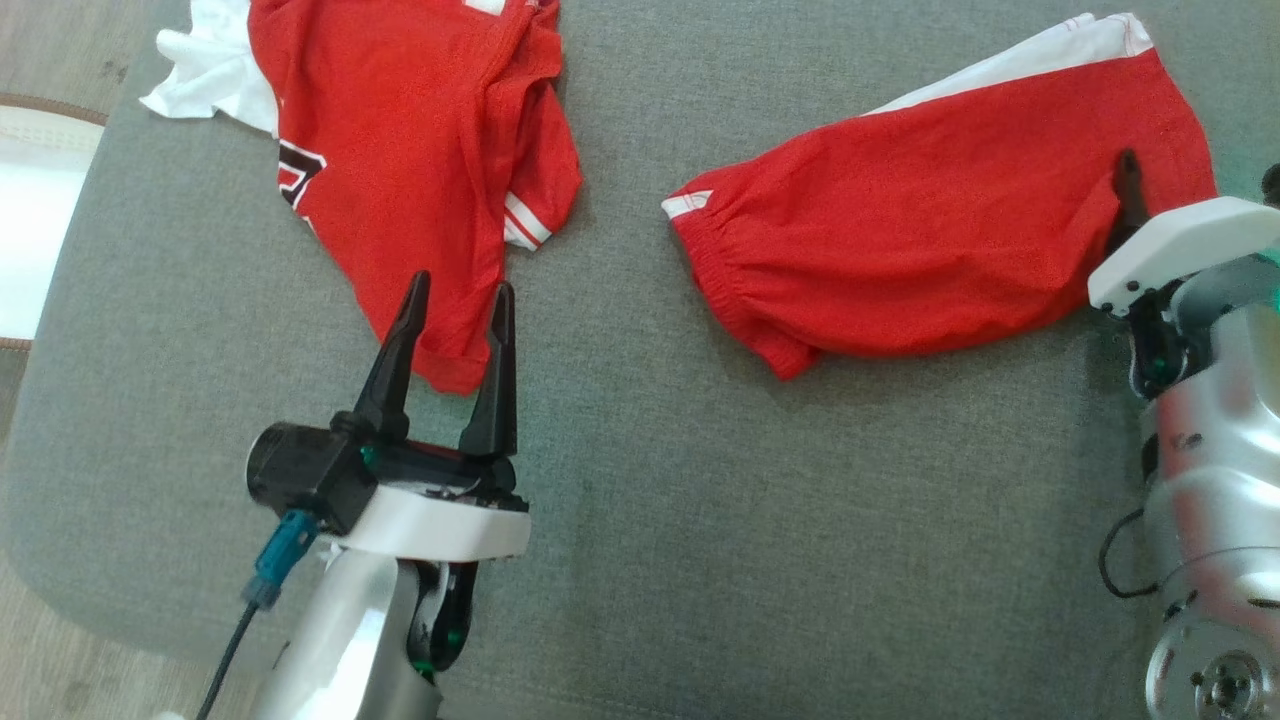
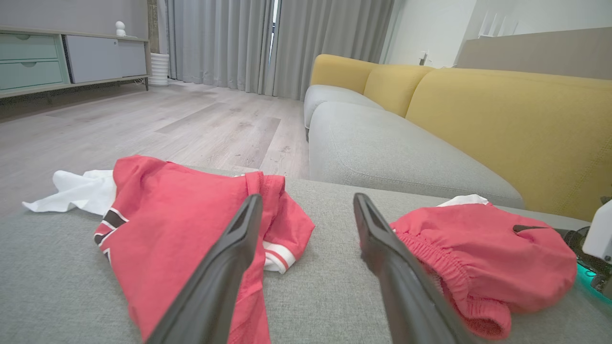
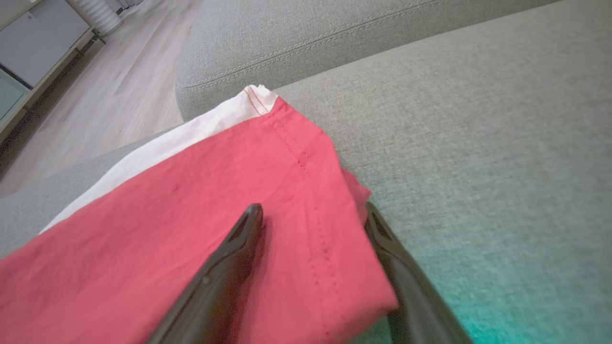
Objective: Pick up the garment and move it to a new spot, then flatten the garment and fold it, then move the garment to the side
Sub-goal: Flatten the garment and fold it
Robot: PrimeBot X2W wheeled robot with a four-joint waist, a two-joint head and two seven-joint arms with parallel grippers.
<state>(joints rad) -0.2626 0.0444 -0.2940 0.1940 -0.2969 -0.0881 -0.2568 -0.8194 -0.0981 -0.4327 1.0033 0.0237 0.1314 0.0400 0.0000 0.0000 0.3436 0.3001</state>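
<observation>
Legible text, labels, brands, numbers: none. Nearest candidate is a black mark [image 1: 300,170] edged in white on the red jersey [image 1: 420,130], near its left side, creased and partly hidden by the cloth. Whether it is a letter or a numeral cannot be told. Left wrist view gives dark bars only. Red shorts [image 1: 940,230] have a white tab [image 1: 688,203] at the waistband, no writing discernible.

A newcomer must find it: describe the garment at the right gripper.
On the grey cushion, two red garments lie apart. It is the shorts on the robot's right, at the right gripper. Unlike the shirt, they have a gathered waistband and no black lettering.
</observation>
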